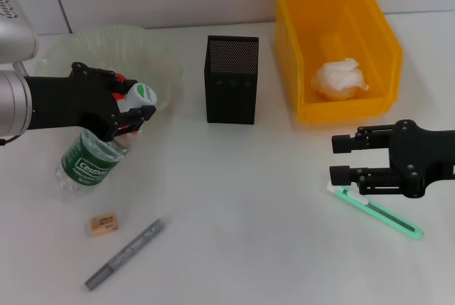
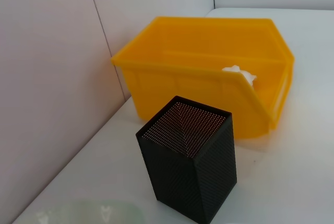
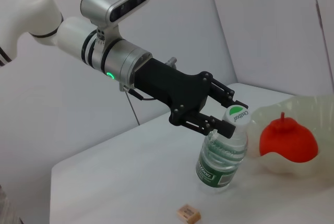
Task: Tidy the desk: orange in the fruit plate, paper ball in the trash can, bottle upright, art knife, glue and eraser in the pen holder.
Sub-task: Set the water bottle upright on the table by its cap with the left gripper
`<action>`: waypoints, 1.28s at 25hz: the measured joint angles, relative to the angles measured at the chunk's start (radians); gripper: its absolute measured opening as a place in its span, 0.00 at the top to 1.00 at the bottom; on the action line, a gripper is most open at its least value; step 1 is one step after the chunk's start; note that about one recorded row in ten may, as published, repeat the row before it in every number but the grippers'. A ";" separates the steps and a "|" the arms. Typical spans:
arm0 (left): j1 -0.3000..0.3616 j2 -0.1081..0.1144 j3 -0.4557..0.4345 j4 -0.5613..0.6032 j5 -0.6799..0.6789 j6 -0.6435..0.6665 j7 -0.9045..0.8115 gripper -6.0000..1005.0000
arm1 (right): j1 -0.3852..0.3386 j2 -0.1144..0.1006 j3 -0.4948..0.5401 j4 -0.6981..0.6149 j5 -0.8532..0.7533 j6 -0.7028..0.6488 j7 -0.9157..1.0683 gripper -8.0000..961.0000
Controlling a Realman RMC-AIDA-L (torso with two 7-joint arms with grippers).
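Clear plastic marks the far left of the desk: the fruit plate (image 1: 160,49) sits by the wall with the orange (image 3: 288,138) in it, seen best from the right wrist view. Just in front, the left gripper (image 1: 135,114) is closed around the neck of the bottle (image 1: 91,163), right under its white and green cap; the bottle stands on its base, tipped a little. Nearer the robot lie the eraser (image 1: 103,224) and, beside it, a grey glue pen (image 1: 125,253), both flat on the white table (image 1: 242,234).

At the middle, near the wall, stands the black mesh pen holder (image 1: 232,79), upright. To its right is the yellow trash can (image 1: 370,13), and the paper ball (image 1: 340,79) rests inside it.

On the right, the right gripper (image 1: 340,158) hovers with its fingers spread and nothing between them. The green art knife (image 1: 380,214) lies flat on the table under and just beside it.
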 joint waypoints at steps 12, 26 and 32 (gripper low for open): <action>0.004 0.000 -0.014 0.007 -0.024 0.001 0.002 0.56 | 0.001 0.000 0.000 0.001 0.000 0.003 0.000 0.37; 0.014 0.000 -0.080 -0.005 -0.089 0.031 0.037 0.56 | 0.002 0.000 -0.001 0.003 0.000 0.011 0.000 0.37; 0.018 0.001 -0.080 -0.006 -0.092 0.030 0.039 0.56 | 0.003 0.000 -0.002 0.003 0.000 0.012 0.000 0.37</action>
